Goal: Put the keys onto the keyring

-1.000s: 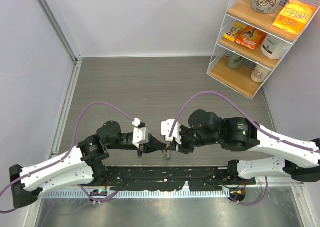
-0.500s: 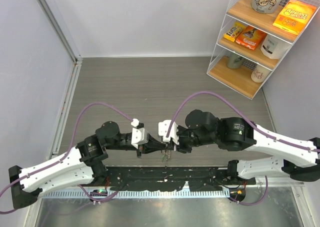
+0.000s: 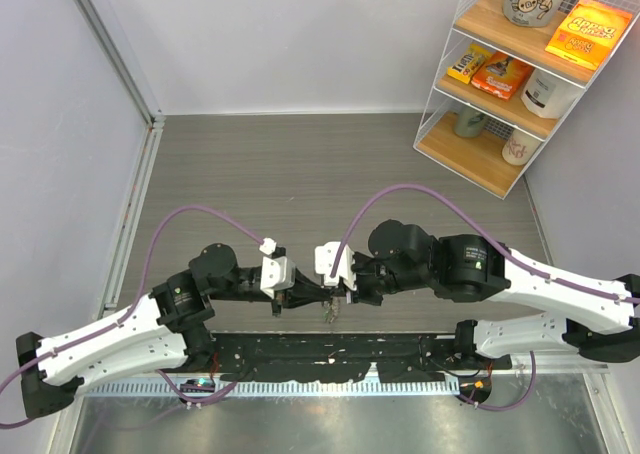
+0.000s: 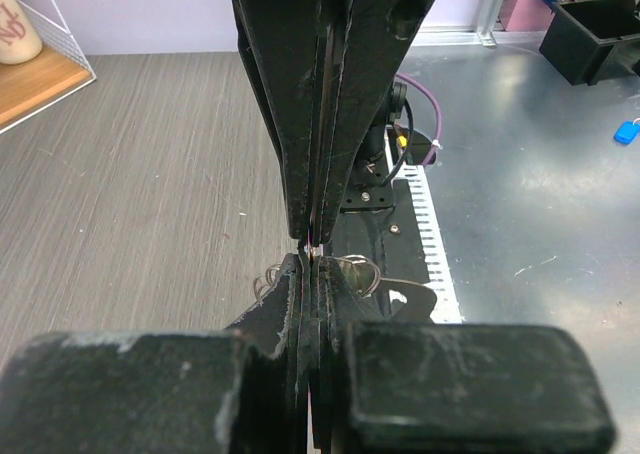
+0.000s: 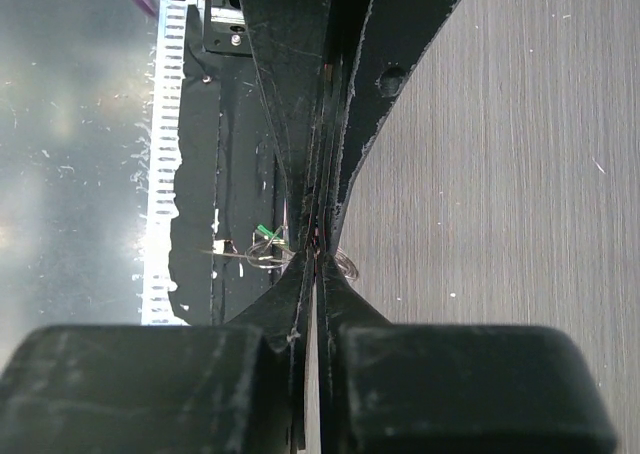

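Meeting tip-to-tip at ring (image 5: 345,264), left tool (image 4: 312,264), right tool (image 5: 318,257) both shut tight; held thing showing. Keep lined up, then open left.

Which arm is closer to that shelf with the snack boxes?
Right. The right arm lies on the shelf's side of the table; the left arm reaches in from the opposite side.

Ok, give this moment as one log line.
left tool: shut | right tool: shut | tips meeting | keyring at the tips, green piece showing
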Robot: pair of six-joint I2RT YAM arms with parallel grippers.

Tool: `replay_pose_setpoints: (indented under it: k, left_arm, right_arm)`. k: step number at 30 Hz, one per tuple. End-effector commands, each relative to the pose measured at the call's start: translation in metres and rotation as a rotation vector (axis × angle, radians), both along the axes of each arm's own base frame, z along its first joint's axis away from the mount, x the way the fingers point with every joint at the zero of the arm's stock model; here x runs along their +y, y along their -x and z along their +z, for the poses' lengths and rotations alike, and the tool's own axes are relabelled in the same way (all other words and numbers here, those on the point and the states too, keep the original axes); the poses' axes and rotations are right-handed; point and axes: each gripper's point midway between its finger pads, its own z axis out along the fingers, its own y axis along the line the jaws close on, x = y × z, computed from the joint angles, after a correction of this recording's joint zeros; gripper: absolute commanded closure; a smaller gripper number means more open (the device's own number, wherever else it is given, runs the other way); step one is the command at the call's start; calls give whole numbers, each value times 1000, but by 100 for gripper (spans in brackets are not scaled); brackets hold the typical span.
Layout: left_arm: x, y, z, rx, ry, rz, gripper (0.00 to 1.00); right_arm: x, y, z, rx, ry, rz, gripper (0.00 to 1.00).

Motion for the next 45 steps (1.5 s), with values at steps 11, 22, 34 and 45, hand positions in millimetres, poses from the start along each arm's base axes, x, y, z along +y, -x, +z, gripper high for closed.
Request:
replay_pose_setpoints:
  k: [11,22,34,45]
  left_arm:
    - [7,-3,42,-47,150,43,100]
    - [26,-1,55,-113,303,89,61]
    - [21,-2,50,-134,307,77,57]
    - [27,7,54,-207,374,43,55]
  right_arm:
    - [11,2,28,-22,-181,-4,94]
    - [4,0,47,-16,-356,-79,95]
    - [3,10,65,25,-458,-50,94]
    - [7,24,57,72,-410,25,95]
